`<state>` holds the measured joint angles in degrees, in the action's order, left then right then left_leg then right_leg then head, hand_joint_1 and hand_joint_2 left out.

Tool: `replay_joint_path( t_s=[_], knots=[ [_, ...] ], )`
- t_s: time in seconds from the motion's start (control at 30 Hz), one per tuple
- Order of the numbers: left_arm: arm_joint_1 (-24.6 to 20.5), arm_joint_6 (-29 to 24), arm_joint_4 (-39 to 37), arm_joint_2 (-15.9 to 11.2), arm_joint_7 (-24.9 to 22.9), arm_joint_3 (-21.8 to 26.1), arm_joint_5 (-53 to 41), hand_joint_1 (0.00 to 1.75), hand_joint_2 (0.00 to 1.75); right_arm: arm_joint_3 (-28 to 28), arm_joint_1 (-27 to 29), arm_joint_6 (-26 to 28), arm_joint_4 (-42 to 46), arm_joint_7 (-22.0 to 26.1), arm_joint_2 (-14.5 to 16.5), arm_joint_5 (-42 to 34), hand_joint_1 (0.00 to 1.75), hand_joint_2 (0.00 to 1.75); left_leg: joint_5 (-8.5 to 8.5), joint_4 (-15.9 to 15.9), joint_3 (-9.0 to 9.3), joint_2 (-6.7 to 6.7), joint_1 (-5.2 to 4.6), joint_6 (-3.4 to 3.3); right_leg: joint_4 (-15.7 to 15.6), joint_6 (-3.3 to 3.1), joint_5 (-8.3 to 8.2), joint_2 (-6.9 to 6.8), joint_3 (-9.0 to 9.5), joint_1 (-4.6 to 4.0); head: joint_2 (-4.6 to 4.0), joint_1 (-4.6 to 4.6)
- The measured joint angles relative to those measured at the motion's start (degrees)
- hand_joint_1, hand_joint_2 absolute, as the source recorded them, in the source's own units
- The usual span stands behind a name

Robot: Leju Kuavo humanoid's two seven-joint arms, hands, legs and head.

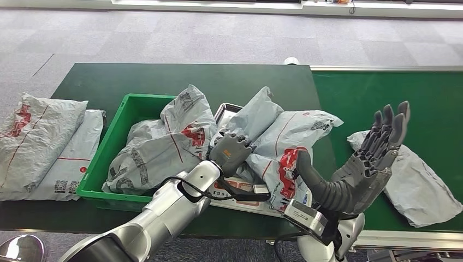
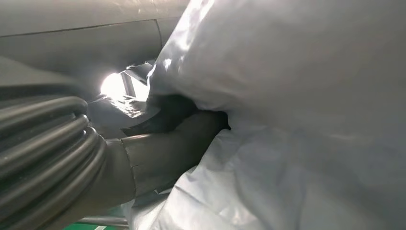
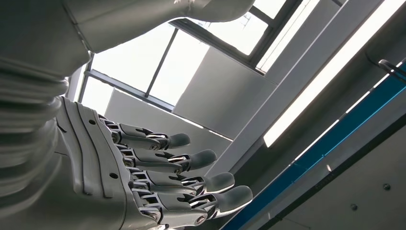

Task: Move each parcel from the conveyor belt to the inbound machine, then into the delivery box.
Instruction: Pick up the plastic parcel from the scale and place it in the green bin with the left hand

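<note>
My left hand [image 1: 232, 150] curls over the lower edge of a grey parcel [image 1: 252, 115] lying on the inbound machine's metal tray [image 1: 225, 111]. In the left wrist view its thumb [image 2: 167, 148] is tucked under a fold of that parcel [image 2: 287, 96], gripping it. A second parcel with red print [image 1: 292, 147] lies beside it on the machine. My right hand [image 1: 377, 158] is raised above the belt's near edge, with fingers held straight, holding nothing. One grey parcel [image 1: 423, 183] lies on the green conveyor belt [image 1: 382, 93] just right of that hand. The green delivery box [image 1: 117, 125] holds crumpled parcels [image 1: 164, 144].
Two more parcels [image 1: 33, 136] [image 1: 76, 155] lie at the dark table's left end, outside the box. The belt's metal rail [image 1: 415, 237] runs along the near right edge. Grey carpet stretches beyond the table.
</note>
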<state>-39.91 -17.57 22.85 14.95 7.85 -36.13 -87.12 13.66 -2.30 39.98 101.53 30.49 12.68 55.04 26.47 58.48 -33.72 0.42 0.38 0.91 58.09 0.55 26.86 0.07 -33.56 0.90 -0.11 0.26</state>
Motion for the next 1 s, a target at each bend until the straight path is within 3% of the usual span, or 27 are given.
replay_joint_path(
  t_s=[0.67,0.77,0.87,1.0],
  knots=[
    [0.0,-1.7,-0.2,0.0,0.0,0.0,0.0,1.75,1.75,0.0,0.0,0.0,0.1,0.0,0.0,0.1,0.00,1.75,0.00,0.0,-0.01,0.00,0.00,0.00,0.0,0.00,0.00,0.00,0.00,0.00,0.00,0.00],
    [0.0,-4.7,-0.1,0.0,-0.4,0.1,0.0,1.75,1.75,0.0,0.0,0.0,0.1,-0.2,0.0,0.1,0.00,1.75,0.00,0.0,-0.01,0.00,0.00,0.00,0.0,0.00,0.00,0.00,0.00,0.00,0.00,0.00],
    [-0.1,-11.0,0.6,-0.2,-2.2,0.5,0.0,1.75,1.75,0.0,0.0,0.0,0.2,-0.8,0.0,0.5,0.00,1.75,0.00,0.0,-0.01,0.00,0.00,0.00,0.0,0.00,0.00,0.00,-0.01,0.00,0.00,0.00],
    [-0.8,-17.6,5.5,-1.6,-5.1,2.6,0.1,1.75,1.75,-0.6,0.2,0.0,0.9,-1.0,0.0,1.2,0.00,1.75,-0.01,0.0,-0.02,0.00,0.00,0.00,0.0,0.00,0.00,0.00,0.00,-0.01,0.00,0.00]
  ],
)
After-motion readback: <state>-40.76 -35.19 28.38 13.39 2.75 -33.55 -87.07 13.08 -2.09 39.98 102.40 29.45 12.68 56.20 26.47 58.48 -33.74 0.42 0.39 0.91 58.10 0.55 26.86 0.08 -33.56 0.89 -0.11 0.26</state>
